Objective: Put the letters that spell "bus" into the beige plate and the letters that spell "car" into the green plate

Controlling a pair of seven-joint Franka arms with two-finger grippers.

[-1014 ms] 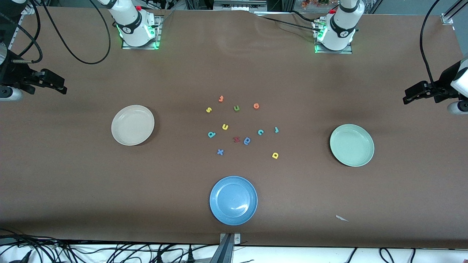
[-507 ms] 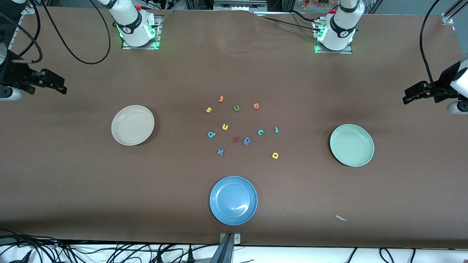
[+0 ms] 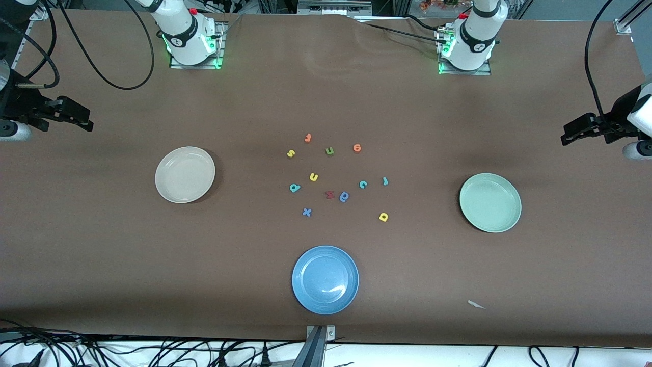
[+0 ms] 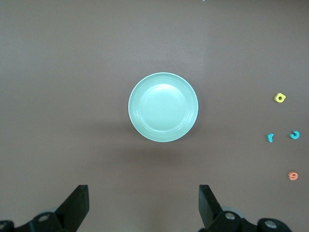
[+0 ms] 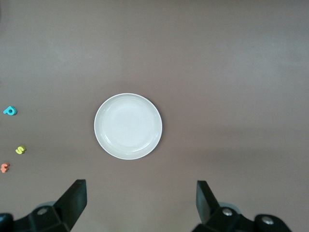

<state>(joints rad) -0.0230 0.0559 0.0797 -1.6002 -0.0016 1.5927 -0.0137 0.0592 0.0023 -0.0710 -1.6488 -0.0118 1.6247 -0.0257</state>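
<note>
Zero letters plated; both plates bare. Left end effector (image 4: 142, 208) over green plate (image 4: 163, 107), right end effector (image 5: 140, 205) over beige plate (image 5: 128, 126), both held wide. Teal "b" (image 3: 295, 188), mid-tabletop, judged next to be grasped.

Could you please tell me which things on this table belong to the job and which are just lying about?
Belong:
- teal "b", yellow "u", yellow "s"
- teal "c", yellow "a", teal "r"
- round beige plate
- round pale green plate

Lying about:
- round blue plate
- green "u"
- blue rounded letter
- blue "x"
- dark red letter
- two orange letters
</note>
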